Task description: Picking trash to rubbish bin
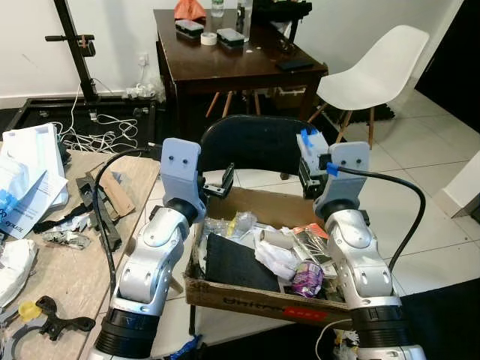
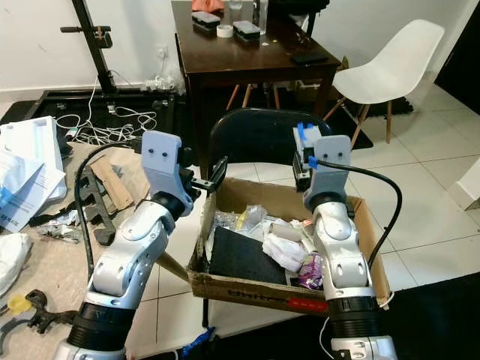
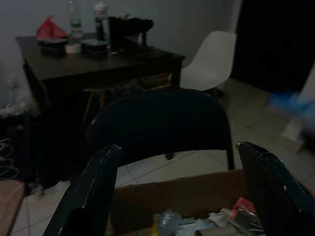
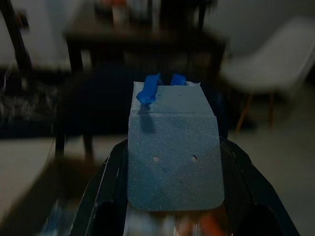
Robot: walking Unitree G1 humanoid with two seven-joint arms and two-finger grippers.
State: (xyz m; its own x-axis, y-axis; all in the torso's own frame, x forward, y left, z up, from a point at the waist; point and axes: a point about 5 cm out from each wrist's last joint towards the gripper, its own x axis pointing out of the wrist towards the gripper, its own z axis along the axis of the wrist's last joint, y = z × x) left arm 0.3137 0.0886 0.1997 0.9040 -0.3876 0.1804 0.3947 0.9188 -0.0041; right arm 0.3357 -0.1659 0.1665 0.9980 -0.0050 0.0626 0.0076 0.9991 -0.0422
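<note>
right gripper (image 1: 311, 171) fingers are closed on a grey flat piece with blue tape (image 4: 172, 147), held above the far right edge of the cardboard box (image 1: 247, 296). left gripper (image 1: 219, 182) fingers are spread, empty, over the far left edge. trash (image 1: 277, 251) fills the box. a black chair (image 1: 259, 142) stands just beyond; cluttered surface (image 1: 52, 270) at left.

Right wrist view: motion-blurred; dark chair (image 4: 93, 103) and worktop (image 4: 142, 37) are soft shapes. A grey packet (image 4: 172, 152) with blue tape hides the space between the jaws. Cardboard box (image 1: 247, 292): near right corner covered by right forearm; printing on its front wall partly covered. Left wrist view: dim, box contents cut by frame edge.
</note>
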